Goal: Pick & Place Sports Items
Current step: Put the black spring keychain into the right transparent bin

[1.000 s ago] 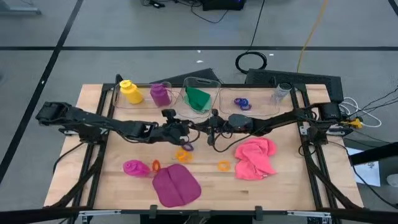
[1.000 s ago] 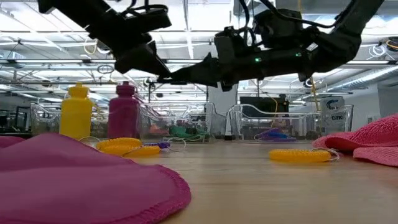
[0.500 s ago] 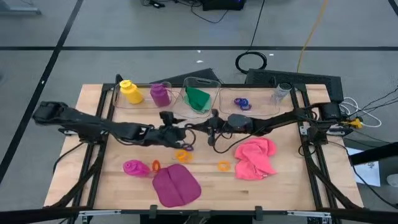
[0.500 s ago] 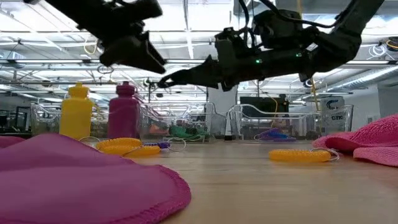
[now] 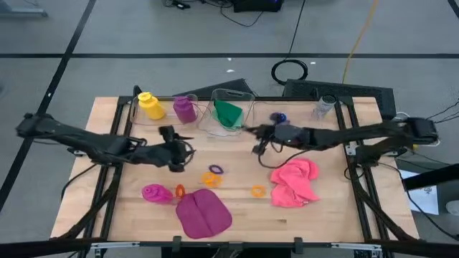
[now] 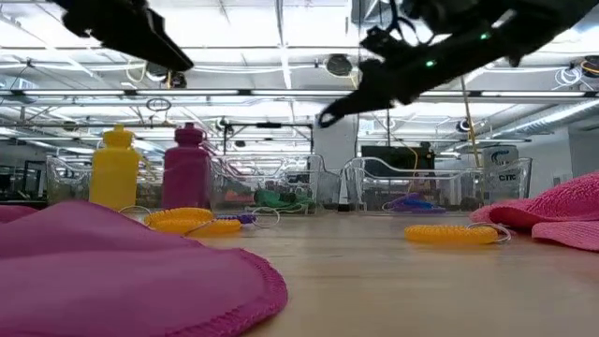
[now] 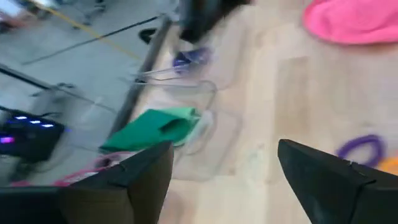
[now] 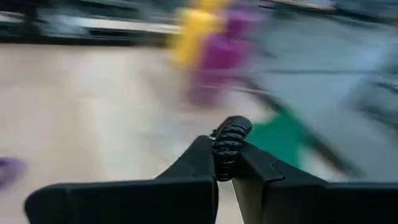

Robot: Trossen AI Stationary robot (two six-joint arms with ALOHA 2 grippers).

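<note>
My right gripper [image 8: 227, 155] hangs above the table [image 5: 337, 208] in front of the clear bins [image 5: 215, 127], shut on a small dark ridged ring [image 8: 231, 134]. My left gripper [image 7: 224, 168] stands open and high over the table's left half [image 5: 181, 152], with nothing between its fingers. A yellow bottle [image 5: 150, 104] and a purple bottle [image 5: 185, 108] stand in the left bin. A green cloth [image 5: 229, 113] lies in the middle bin, and blue rings [image 5: 278, 117] in the right one. On the table lie a magenta bottle [image 5: 155, 193], a magenta cloth [image 5: 203, 213], a pink cloth [image 5: 294, 180], orange rings [image 5: 211, 179] and a purple ring [image 5: 216, 170]. My right gripper pinches the dark ring's lower rim [image 8: 225, 163] between its two fingertips. The rest of the ring sticks out past the tips. The fingers slant slightly downward toward the table's left [image 6: 323, 119]. The ring is lifted clear of the table.
The row of clear bins runs along the far edge. A clear cup [image 5: 324, 106] stands at the far right. More orange rings [image 5: 258, 190] [image 5: 179, 190] lie between the cloths. Bare wood shows between the two grippers [image 5: 229, 154].
The two grippers were tip to tip over the table's middle. My left gripper has opened, risen and drawn back toward the left edge. My right gripper, still shut, has risen, tipped further downward and gone toward the far right, nearer the bins.
</note>
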